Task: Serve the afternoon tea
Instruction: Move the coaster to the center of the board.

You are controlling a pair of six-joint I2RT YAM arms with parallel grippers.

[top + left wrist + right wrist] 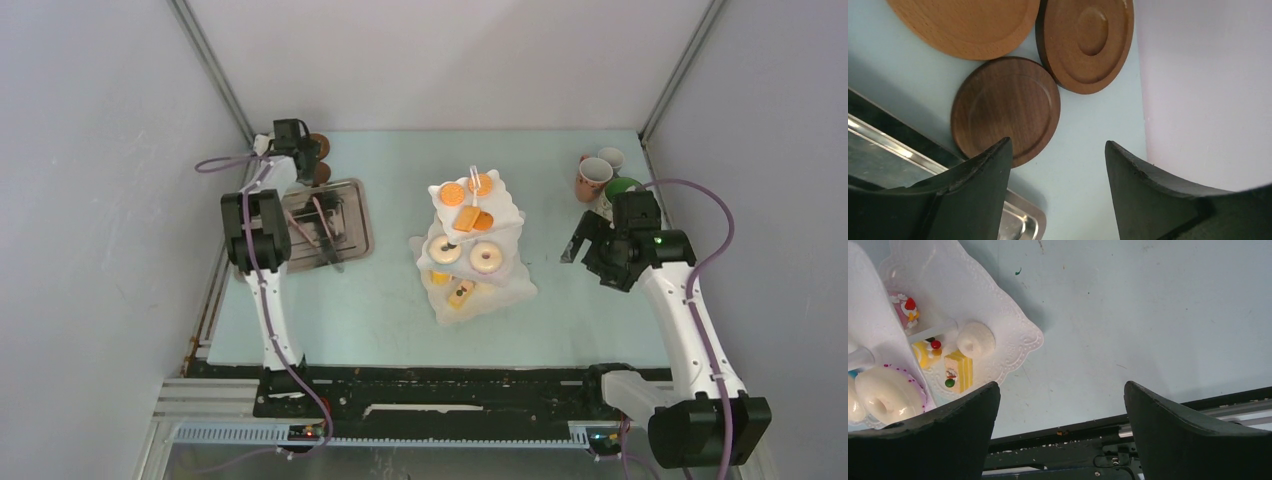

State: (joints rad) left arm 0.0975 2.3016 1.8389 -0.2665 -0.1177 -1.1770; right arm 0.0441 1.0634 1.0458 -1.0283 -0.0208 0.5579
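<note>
The white three-tier stand (505, 292) stands mid-table with orange biscuits (466, 190) on top, donuts (486, 257) in the middle and yellow cakes (461, 293) at the bottom. Three mugs, pink (592, 180), pale (611, 158) and green-inside (622, 190), cluster at the far right. Brown coasters (321, 172) lie at the far left corner. My left gripper (1058, 145) hovers open just short of the nearest dark coaster (1005, 110), nothing between its fingers. My right gripper (1060, 385) is open and empty over bare table, right of the stand (998, 305).
A grey metal tray (355, 235) holding tongs (325, 228) lies beside the left arm; its corner (1018, 220) shows under my left finger. A lighter wooden coaster (965, 25) and a second dark one (1085, 42) lie beyond. The back wall (1208, 90) is close on the right.
</note>
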